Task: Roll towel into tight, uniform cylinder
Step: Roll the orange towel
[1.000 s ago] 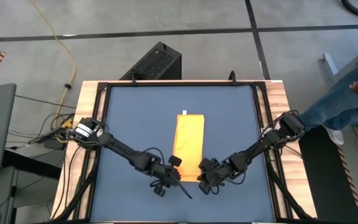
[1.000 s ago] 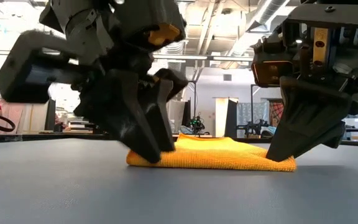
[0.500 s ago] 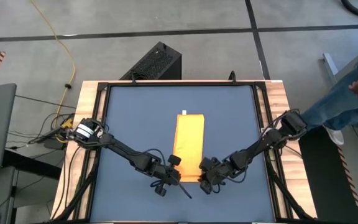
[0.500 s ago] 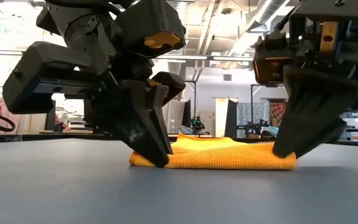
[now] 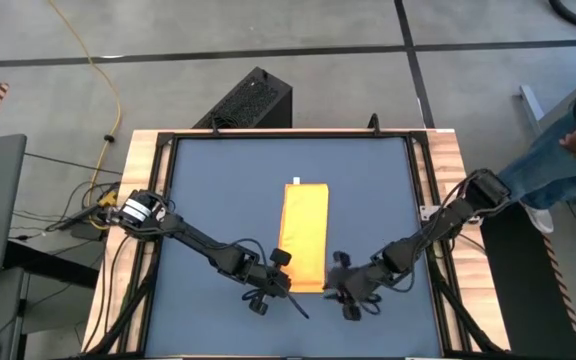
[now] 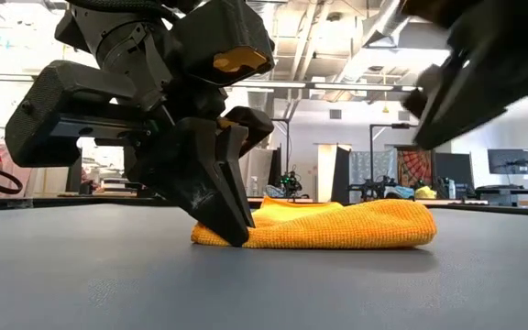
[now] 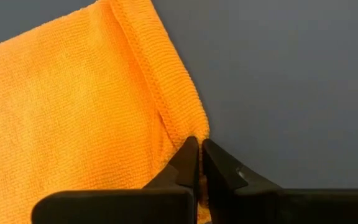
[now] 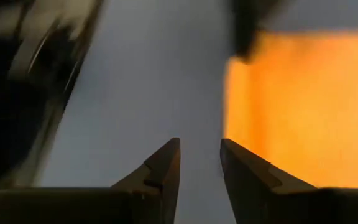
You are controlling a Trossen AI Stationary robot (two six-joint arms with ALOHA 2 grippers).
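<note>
Towel (image 5: 305, 236) first: one piece of bright yellow cloth, folded into a long narrow strip, lies flat near the middle of the dark blue mat (image 5: 208, 190). Its long axis runs from the table's far edge toward the near edge where the two arms meet, and a small white tag (image 5: 296, 182) sticks out at the far end. In the low view the towel (image 6: 337, 227) shows as a low, slightly humped pad, one near end of it facing the camera.

Two arms are at work, one from each side of the wooden table (image 5: 140, 160). Both reach in low and stretched out, elbows near the mat, wrists angled toward the towel's near end.

The left gripper (image 5: 290, 283) sits at the near left corner of the towel. Its fingers are pressed together on the hemmed corner — in the left wrist view the tips of the left gripper (image 7: 199, 155) meet right at the stitched edge, with the fabric pinched between them. From table height the same fingers (image 6: 218, 197) slant down and touch the mat at the towel's edge.

The right gripper (image 5: 346, 296) is just beside the near right corner, clear of the cloth — its fingers (image 8: 166, 163) stand apart with bare mat showing between them, and nothing is held. The towel (image 8: 291, 106) lies off to one side of them.

One person's legs in blue jeans (image 5: 553, 165) show at the right, beyond the table.
</note>
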